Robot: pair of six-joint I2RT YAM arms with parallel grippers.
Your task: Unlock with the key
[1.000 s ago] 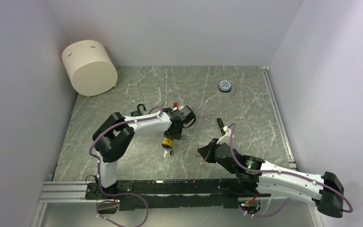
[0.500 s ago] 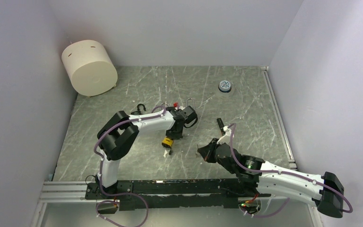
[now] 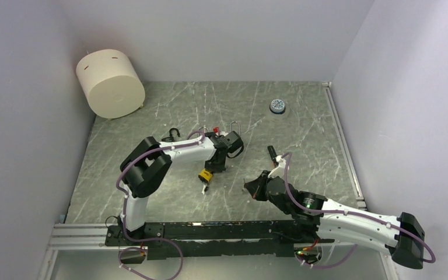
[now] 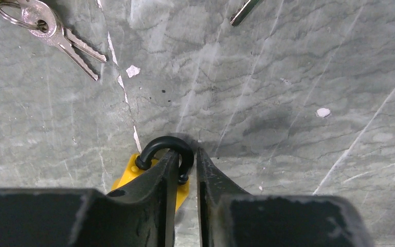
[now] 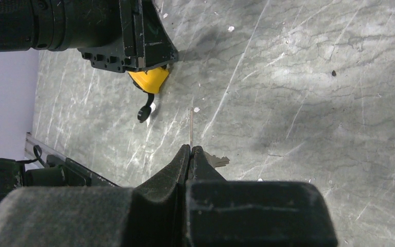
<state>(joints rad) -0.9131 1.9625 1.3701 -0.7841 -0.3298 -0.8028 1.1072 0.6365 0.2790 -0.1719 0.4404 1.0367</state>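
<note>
A yellow padlock (image 4: 128,172) with a black shackle (image 4: 162,144) lies on the grey marble table. My left gripper (image 4: 186,154) is shut on one leg of that shackle: one finger is inside the loop and the other outside it. From above, the padlock (image 3: 206,174) sits just below the left gripper (image 3: 214,167). My right gripper (image 5: 191,147) hovers to the right of the padlock (image 5: 150,80), shut on a key (image 5: 191,128) seen edge-on. A second key (image 5: 217,161) hangs beside the fingers. In the top view the right gripper (image 3: 251,188) points toward the padlock.
A spare bunch of keys (image 4: 51,31) lies beyond the padlock. Other locks, one with a black shackle (image 3: 173,133), one red (image 3: 216,128) and one with a silver shackle (image 3: 234,125), sit behind the left arm. A cream roll (image 3: 109,83) stands back left and a small blue disc (image 3: 277,105) back right.
My left gripper narrowed onto the shackle, and the left arm's elbow shifted slightly right. The padlock turned a little. The right arm has not moved.
</note>
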